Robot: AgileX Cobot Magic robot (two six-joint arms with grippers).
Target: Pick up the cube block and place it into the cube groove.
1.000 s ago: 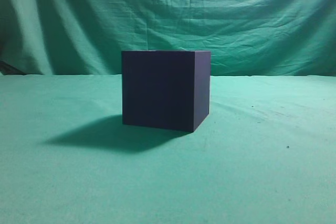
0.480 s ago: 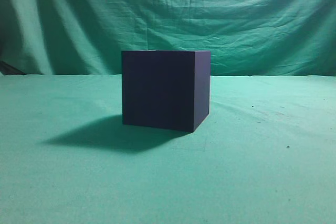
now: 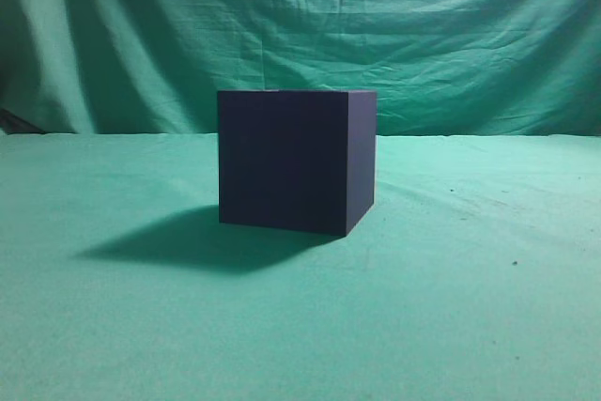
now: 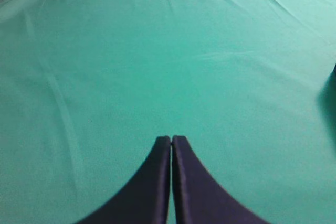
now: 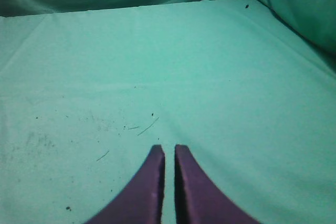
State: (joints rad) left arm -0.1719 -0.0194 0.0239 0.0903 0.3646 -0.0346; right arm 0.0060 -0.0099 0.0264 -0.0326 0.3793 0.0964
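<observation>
The cube groove (image 3: 286,161), a large dark navy-purple box, stands on the green cloth in the middle of the exterior view, and its top is not visible from this height. The cube block does not show in any view. My left gripper (image 4: 171,139) is shut and empty over bare green cloth. My right gripper (image 5: 169,148) has its fingers nearly together with only a thin gap, empty, over bare cloth. Neither gripper shows in the exterior view.
Green cloth covers the table (image 3: 470,307) and hangs as a backdrop (image 3: 423,35). The box casts a shadow (image 3: 188,241) to its left. Small dark specks and threads (image 5: 147,126) lie on the cloth in the right wrist view.
</observation>
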